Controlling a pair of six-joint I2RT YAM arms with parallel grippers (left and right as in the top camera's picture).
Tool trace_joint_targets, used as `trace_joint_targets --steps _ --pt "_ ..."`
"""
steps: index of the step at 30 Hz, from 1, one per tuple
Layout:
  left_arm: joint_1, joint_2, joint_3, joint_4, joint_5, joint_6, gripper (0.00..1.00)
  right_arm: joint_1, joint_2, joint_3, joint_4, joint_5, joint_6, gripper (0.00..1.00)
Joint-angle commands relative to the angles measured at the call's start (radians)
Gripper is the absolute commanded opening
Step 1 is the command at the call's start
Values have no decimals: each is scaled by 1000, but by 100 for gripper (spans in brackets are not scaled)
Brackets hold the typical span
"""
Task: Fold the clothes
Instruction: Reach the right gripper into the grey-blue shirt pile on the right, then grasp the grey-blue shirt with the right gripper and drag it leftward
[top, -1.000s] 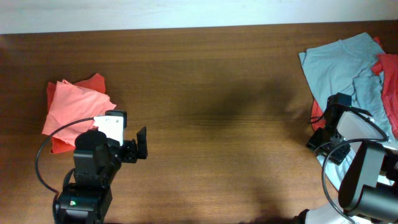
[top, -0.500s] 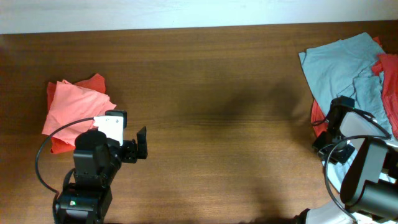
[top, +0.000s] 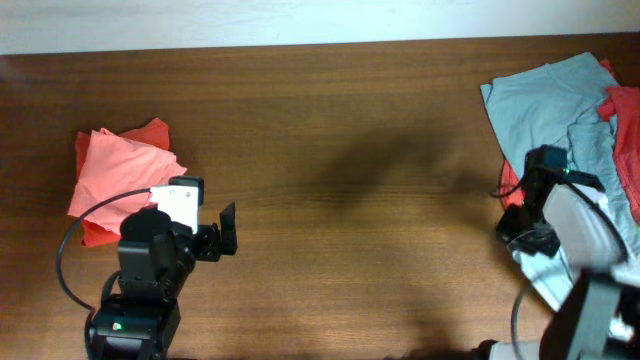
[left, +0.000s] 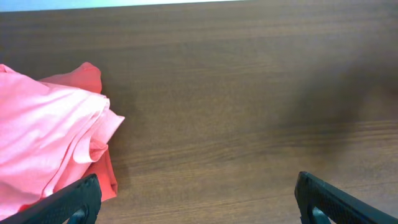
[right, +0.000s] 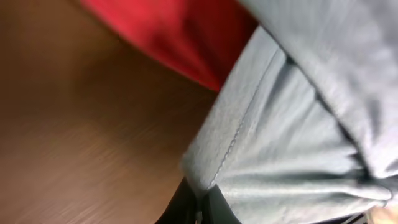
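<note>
A crumpled pile of clothes lies at the table's right edge. On top is a pale grey-blue T-shirt (top: 545, 105), with red shirts (top: 625, 120) beside and under it. My right gripper (top: 525, 232) sits at the pile's near-left edge. In the right wrist view it (right: 202, 208) is shut on a hem fold of the grey-blue T-shirt (right: 292, 143), and red cloth (right: 186, 37) shows just beyond. My left gripper (top: 228, 230) stands open over bare wood, with nothing between its fingers (left: 199, 202). A salmon-pink shirt (left: 43, 143) lies to its left.
The salmon-pink shirt (top: 115, 175) rests folded on a red one (top: 95, 232) at the table's left side. The brown wooden table (top: 340, 170) stretches between the two piles. Its far edge meets a pale wall.
My right gripper has gone from open to shut on the grey-blue T-shirt's hem, and its arm has shifted slightly. The left arm has not moved.
</note>
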Motion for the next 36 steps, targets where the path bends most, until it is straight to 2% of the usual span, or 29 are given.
trace_joint_targets --steps 1,7,12,19,22,24,26,27,28,31,34,36 --pt "-5 -2 21 18 0 -10 99 83 -160 92 -49 -92 -71 4" --pt "-5 -2 21 42 0 -10 99 269 -294 164 -40 -438 -243 7" --pt "-5 -2 21 48 0 -10 99 505 -319 223 70 -499 -233 7" --pt "-5 -2 21 48 0 -10 99 790 -216 224 487 -452 -167 10" --pt "-5 -2 21 48 1 -10 99 841 -129 224 668 -370 -153 13" --pt "-5 -2 21 48 0 -10 99 854 -64 224 794 -347 -154 24" --pt "-5 -2 21 48 1 -10 99 856 5 227 906 -347 -152 30" --pt "-5 -2 21 48 1 -10 99 855 41 232 939 -347 -149 43" --pt "-5 -2 21 48 1 -10 99 853 61 240 943 -346 -147 47" --pt "-5 -2 21 48 1 -10 99 825 82 260 877 -276 -147 58" --pt "-5 -2 21 49 20 -10 99 761 30 303 713 -184 -159 79" --pt "-6 5 21 58 60 -10 99 701 -29 353 558 -131 -168 88"
